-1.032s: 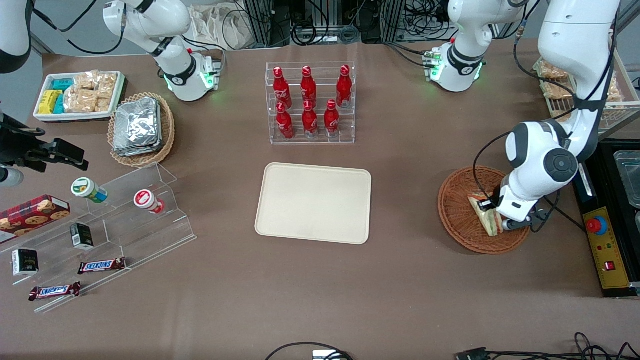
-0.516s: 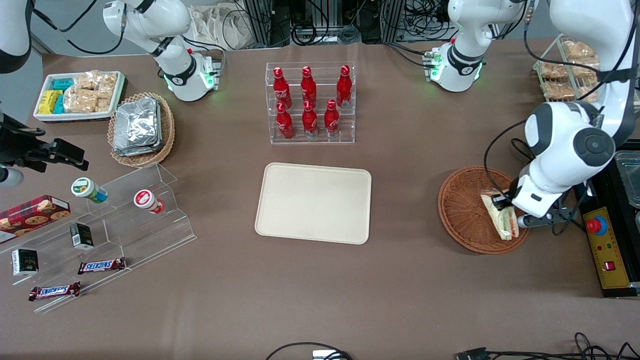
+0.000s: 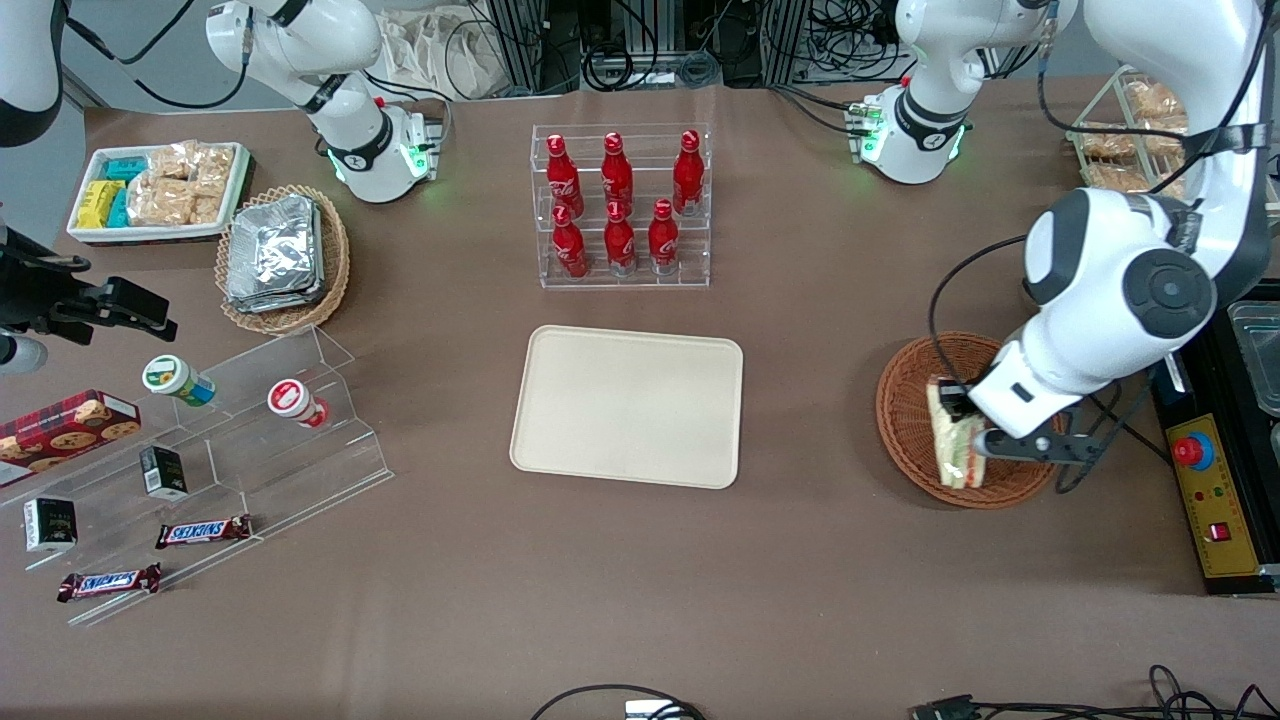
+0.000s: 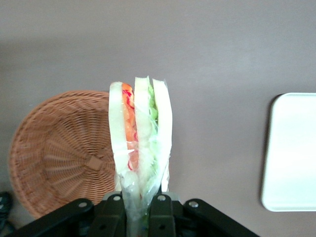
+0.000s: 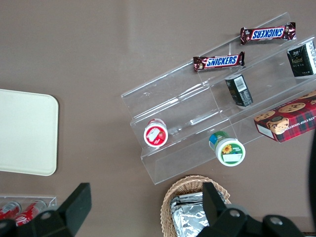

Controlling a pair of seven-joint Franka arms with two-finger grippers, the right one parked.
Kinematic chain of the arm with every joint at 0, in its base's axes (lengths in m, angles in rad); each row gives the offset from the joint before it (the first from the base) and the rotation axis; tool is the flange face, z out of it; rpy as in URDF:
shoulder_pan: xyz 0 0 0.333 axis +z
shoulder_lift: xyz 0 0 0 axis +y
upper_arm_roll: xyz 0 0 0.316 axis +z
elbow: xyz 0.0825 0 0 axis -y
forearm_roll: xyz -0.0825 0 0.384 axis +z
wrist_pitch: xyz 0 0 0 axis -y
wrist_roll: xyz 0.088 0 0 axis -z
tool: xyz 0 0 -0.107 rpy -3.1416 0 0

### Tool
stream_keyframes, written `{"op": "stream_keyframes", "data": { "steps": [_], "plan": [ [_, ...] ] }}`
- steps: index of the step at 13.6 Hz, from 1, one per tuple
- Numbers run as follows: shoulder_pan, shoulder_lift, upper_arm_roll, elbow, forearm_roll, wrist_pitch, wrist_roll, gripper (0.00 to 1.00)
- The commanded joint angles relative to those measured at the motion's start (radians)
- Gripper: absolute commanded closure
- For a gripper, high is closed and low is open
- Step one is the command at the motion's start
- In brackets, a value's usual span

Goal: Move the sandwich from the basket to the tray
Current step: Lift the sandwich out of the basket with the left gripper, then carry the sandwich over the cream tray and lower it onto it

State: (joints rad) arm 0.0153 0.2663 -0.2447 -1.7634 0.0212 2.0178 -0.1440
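- I hold the sandwich (image 4: 140,143) pinched tight between my two fingers (image 4: 114,210), with its cut edge and its green, orange and red layers facing my wrist camera.
- A second ago it lay low in the basket (image 3: 915,420). Now it hangs in the air above the basket's rim, on the side toward the tray (image 3: 627,405).
- So my gripper (image 3: 968,432) has lifted it and started to swing it over. I think the pick is done and the carry comes next.
- On the front view's clock face, the tray lies at about nine o'clock from the sandwich, well apart, with bare table between.
- Farther out, toward the parked arm's end, two brown bars (image 5: 218,61) read "SNICKERS".
- The red bottles (image 3: 619,205) at about ten o'clock have white writing I cannot read.
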Motion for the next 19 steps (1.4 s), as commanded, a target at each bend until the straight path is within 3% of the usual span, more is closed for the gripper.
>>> {"op": "stream_keyframes", "data": {
  "steps": [1, 6, 10, 17, 19],
  "plan": [
    [-0.050, 0.063, -0.018, 0.070, -0.001, -0.027, -0.101, 1.00],
    [-0.194, 0.166, -0.016, 0.169, 0.013, -0.024, -0.265, 1.00],
    [-0.311, 0.290, -0.016, 0.251, 0.098, -0.017, -0.385, 1.00],
    [-0.383, 0.459, -0.016, 0.330, 0.097, 0.091, -0.379, 1.00],
    [-0.409, 0.494, -0.016, 0.369, 0.143, 0.091, -0.381, 1.00]
  ]
}}
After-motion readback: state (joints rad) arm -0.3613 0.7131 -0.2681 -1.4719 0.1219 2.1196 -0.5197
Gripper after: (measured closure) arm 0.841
